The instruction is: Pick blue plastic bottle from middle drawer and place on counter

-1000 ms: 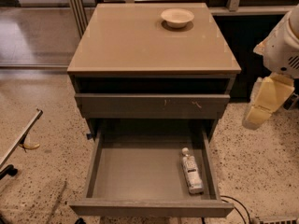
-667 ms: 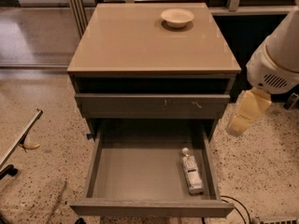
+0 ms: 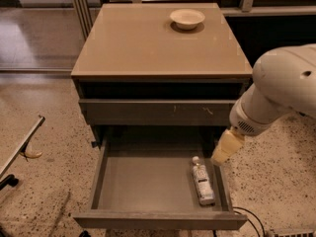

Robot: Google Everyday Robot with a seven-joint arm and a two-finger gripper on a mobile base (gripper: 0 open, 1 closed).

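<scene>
Grey middle drawer (image 3: pixel 143 181) open, blue plastic bottle (image 3: pixel 203 184) lying along right wall; gripper (image 3: pixel 218 158) near its cap, grip state not discernible

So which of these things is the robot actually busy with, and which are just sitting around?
Part of the job: blue plastic bottle, lying in the open middle drawer; counter; gripper, above the drawer's right wall near the bottle's cap.

Just lying about: bowl on the counter; scratched drawer front; yellowish scrap on the floor.
</scene>
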